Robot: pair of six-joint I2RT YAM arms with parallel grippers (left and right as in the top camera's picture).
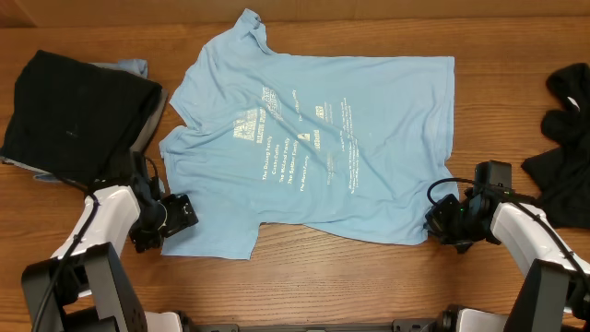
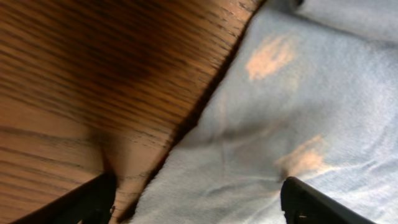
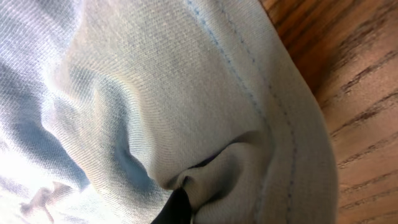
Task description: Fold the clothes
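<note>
**A:** Where does the light blue short-sleeved T-shirt (image 1: 313, 129) lie?

**B:** It is spread flat on the brown wooden table (image 1: 350, 286), print side up, between the two arms. The left gripper (image 1: 177, 216) sits at one of the shirt's corners and the right gripper (image 1: 441, 221) at another.

**A:** Is the left one holding anything?

**B:** No. In its wrist view the two black fingers (image 2: 87, 200) stand wide apart, released. The shirt's edge runs diagonally between them, with bare wood on the left-hand side. Only the fingertips show, because the bottom of the frame cuts off the rest.

**A:** And the right?

**B:** It is clenched on the shirt. Its wrist view is almost all fabric. The stitched hem bunches into a fold right at one dark fingertip (image 3: 178, 210), and the other finger is hidden under the cloth. From overhead, its tips disappear at the shirt's corner.

**A:** Can you read the white print (image 1: 286, 138)?

**B:** No, it is too small from above. The blurred pale blotches ahead of the left gripper are stains, not print.

**A:** Anything else nearby?

**B:** A folded black garment (image 1: 74, 115) lies beyond the left gripper, off to its left. A scrap of grey-blue cloth (image 1: 135, 66) peeks from behind it, and I cannot tell what that is. Another black garment (image 1: 567, 138) lies to the right of the right gripper, cut off by the picture's edge.
</note>
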